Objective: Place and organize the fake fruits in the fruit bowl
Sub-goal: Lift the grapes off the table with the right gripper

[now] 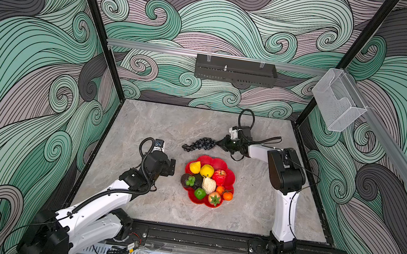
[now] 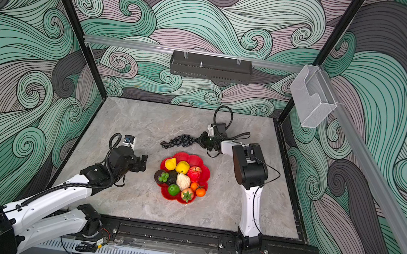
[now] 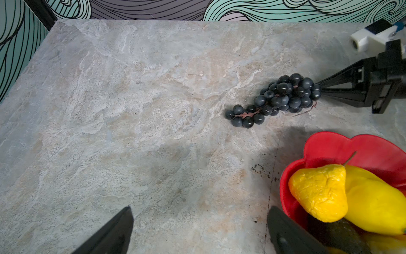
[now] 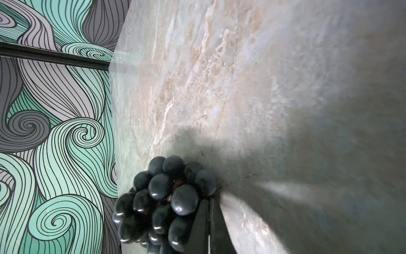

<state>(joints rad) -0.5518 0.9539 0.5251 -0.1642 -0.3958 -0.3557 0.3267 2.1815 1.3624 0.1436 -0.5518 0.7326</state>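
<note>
Top view: grapes left out

My left gripper hung open, empty. The grapes lay on the table just behind the bowl, the one fruit not yet in. My right gripper was clenched at their thick end; stem pinched or not, I couldn't tell.

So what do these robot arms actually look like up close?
The left arm and right arm have white shells with bulky black joints. A ribbed black hose runs along the left; thin black cables loop at the right wrist. The left gripper and right gripper are black, each with two tapering fingers.
</note>
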